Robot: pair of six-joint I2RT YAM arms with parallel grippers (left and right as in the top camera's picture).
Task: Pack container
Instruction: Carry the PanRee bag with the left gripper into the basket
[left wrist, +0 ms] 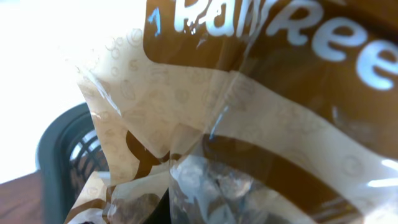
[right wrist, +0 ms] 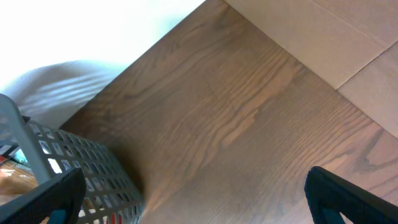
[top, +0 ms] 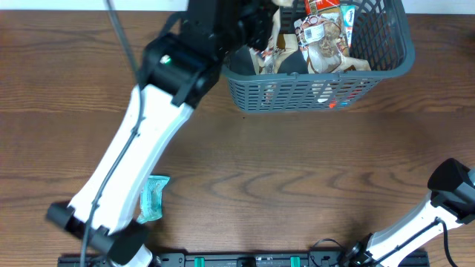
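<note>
The container (top: 319, 93), a dark grey-blue slotted basket, stands at the table's far edge and holds several snack packets (top: 326, 37). My left gripper (top: 261, 33) hangs over the basket's left end, shut on a brown and cream snack packet (top: 276, 46). That packet (left wrist: 261, 124), with white lettering, fills the left wrist view and hides the fingers; the basket's rim (left wrist: 53, 155) shows at the left. My right gripper (right wrist: 199, 205) is open and empty above bare table, with the basket's wall (right wrist: 93, 174) beside its left finger (right wrist: 56, 199).
A teal packet (top: 154, 196) lies on the wood table near the front left, beside the left arm's base. The right arm (top: 445, 200) sits at the front right corner. Pale floor boards (right wrist: 348, 56) show past the table's edge.
</note>
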